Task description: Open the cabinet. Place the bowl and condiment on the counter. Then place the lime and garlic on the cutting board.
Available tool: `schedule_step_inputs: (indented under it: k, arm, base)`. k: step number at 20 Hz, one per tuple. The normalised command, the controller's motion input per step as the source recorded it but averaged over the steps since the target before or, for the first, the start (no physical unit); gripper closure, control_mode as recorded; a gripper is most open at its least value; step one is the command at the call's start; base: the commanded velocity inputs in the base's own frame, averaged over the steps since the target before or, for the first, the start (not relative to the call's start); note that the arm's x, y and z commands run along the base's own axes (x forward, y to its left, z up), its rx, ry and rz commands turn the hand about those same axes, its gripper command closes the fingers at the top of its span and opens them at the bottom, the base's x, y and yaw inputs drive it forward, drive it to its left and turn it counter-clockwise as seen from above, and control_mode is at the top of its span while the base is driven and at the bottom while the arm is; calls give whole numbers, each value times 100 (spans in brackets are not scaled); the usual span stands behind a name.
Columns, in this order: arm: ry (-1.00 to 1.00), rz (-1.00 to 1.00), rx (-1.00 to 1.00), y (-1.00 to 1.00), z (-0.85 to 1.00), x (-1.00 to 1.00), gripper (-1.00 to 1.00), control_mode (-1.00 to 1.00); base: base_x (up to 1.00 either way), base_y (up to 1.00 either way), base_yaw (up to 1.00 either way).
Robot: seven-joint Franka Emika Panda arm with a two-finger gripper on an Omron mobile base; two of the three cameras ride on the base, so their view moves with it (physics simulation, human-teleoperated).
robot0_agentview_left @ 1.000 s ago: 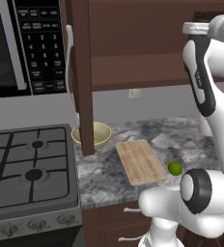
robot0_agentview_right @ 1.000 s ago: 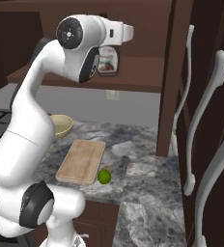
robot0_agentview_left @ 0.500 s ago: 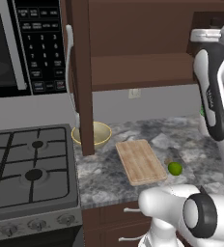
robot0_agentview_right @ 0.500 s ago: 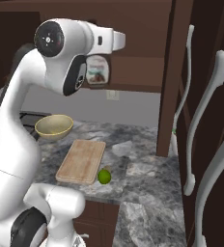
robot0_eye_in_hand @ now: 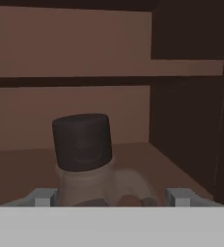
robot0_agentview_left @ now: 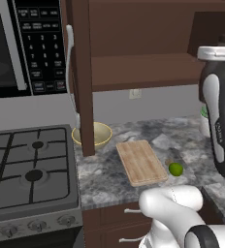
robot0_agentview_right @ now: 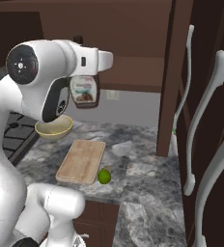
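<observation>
Gripper (robot0_eye_in_hand: 106, 200) closed around the condiment bottle (robot0_eye_in_hand: 85, 159), dark cap up, held in the air in front of the open cabinet shelf (robot0_agentview_left: 143, 70). Below on the counter (robot0_agentview_right: 143, 169): bowl (robot0_agentview_left: 91, 135) behind the open door's edge (robot0_agentview_left: 83, 77), cutting board (robot0_agentview_left: 140, 162), lime (robot0_agentview_left: 175, 169) just beside the board. Stove (robot0_agentview_left: 29, 169) adjoins at left.

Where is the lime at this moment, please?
The lime lies on the granite counter, just off the near right corner of the cutting board, not on it; the left base view shows it likewise.
</observation>
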Motion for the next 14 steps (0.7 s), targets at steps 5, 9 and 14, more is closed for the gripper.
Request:
schedule_step_inputs:
  k: [5, 9, 14]
  arm:
    - [-6, 0, -5, 28, -41, -61, 100, -100]
    - [-6, 0, -5, 25, -37, -49, 100, -100]
    - [-4, 0, -4, 20, -37, -38, 100, -100]
  base:
    - [0, 0, 0]
    - [0, 0, 0]
    - [0, 0, 0]
